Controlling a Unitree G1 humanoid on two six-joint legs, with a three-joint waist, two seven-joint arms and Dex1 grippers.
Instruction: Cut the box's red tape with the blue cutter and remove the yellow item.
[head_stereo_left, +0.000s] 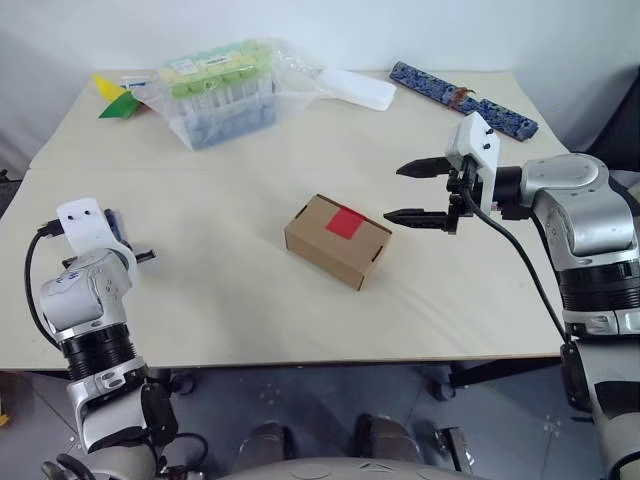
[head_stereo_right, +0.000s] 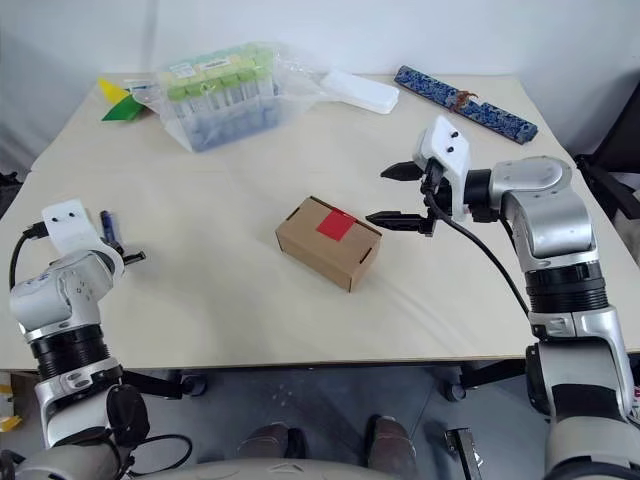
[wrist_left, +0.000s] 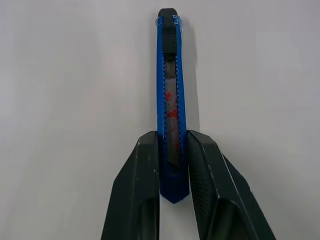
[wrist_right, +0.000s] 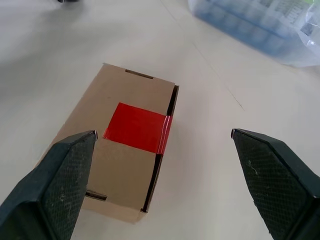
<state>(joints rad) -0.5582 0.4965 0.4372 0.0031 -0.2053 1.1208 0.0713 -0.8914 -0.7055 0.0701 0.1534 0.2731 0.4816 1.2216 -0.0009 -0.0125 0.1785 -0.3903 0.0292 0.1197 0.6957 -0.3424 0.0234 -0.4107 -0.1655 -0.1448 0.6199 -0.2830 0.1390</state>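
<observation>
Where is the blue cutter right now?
The blue cutter is clamped in the left gripper at the table's left edge, well left of the box.

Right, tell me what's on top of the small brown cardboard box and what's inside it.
On the small brown cardboard box sits a red square tape patch, folding over the dark flap seam at one edge. The flaps are closed, so whatever is inside is hidden.
</observation>
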